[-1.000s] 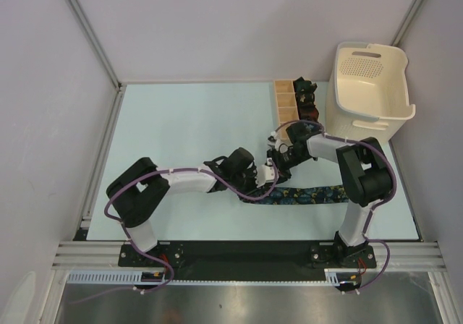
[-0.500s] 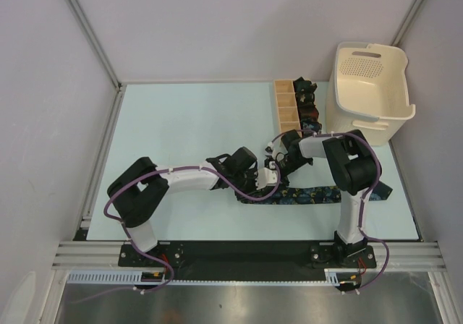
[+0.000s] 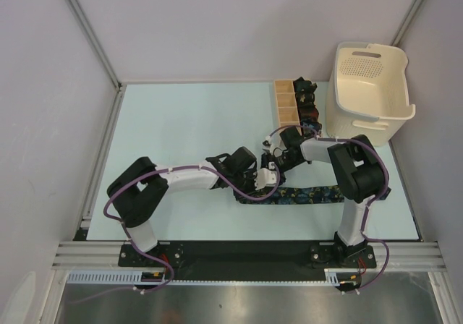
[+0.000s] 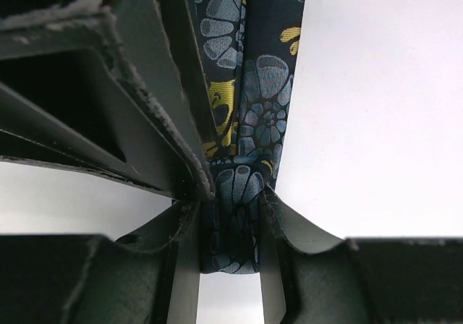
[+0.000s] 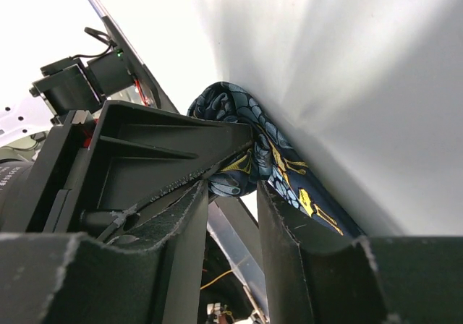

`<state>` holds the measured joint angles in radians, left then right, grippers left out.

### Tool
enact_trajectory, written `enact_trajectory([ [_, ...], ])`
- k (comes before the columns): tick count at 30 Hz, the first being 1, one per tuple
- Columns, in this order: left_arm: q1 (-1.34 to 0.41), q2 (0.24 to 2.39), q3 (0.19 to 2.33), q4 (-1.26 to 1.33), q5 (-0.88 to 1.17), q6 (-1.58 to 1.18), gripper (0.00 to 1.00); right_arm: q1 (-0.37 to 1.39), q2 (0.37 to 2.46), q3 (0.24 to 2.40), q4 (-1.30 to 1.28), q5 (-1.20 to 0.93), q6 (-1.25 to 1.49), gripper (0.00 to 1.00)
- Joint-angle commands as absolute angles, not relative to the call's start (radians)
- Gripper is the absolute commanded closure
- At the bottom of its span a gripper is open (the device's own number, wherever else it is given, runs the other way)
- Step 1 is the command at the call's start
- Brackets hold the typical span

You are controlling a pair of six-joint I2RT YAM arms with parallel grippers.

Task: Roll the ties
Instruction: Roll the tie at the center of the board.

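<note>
Left tool (image 4: 230,223) pinches the folded end of the floral tie (image 4: 264,85), strip lying at 4 o'clock on the tabletop (image 3: 181,121); right tool (image 5: 230,194) narrow at the coil, grip unclear, so crowded tools may clash or tug the coil loose.

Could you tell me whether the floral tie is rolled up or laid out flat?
Mostly laid out flat: the floral tie stretches along the table, with only its end curled, pinched in the left gripper.

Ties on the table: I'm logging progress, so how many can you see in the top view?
At least 4. The floral tie lies flat along the table's near side; at least three dark coils sit in the wooden box. The right arm may hide more.
</note>
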<state>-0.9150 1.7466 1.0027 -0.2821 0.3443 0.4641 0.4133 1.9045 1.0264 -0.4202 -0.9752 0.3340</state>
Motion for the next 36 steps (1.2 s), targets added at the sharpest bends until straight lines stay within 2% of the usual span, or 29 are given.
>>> enact_trajectory([
  [1,-0.908,1.775,0.985,-0.417,0.301,0.483,0.73,0.446,1.897,1.017,-0.387,-1.014,0.345,0.62],
  [7,-0.905,1.778,0.988,-0.419,0.298,0.482,0.73,0.468,1.916,1.003,-0.374,-1.031,0.354,0.59],
  [12,-0.905,1.776,0.985,-0.419,0.299,0.477,0.73,0.474,1.917,0.962,-0.247,-1.045,0.452,0.61],
  [19,-0.904,1.773,0.982,-0.411,0.296,0.469,0.67,0.457,1.988,0.963,-0.296,-1.009,0.393,0.87],
  [20,-0.902,1.773,0.982,-0.413,0.295,0.468,0.66,0.448,1.994,0.966,-0.307,-1.005,0.381,0.96],
  [21,-0.902,1.775,0.982,-0.413,0.293,0.463,0.64,0.443,1.997,0.971,-0.319,-1.003,0.371,1.00],
  [23,-0.900,1.772,0.982,-0.410,0.296,0.457,0.59,0.434,1.997,0.974,-0.348,-0.983,0.345,1.00],
  [27,-0.878,1.726,0.976,-0.391,0.322,0.446,0.32,0.413,1.982,0.963,-0.394,-0.939,0.304,1.00],
  [30,-0.867,1.672,0.968,-0.371,0.350,0.449,0.26,0.397,1.983,0.959,-0.436,-0.910,0.262,1.00],
  [36,-0.864,1.620,0.943,-0.298,0.397,0.460,0.20,0.368,2.023,0.977,-0.505,-0.847,0.212,1.00],
])
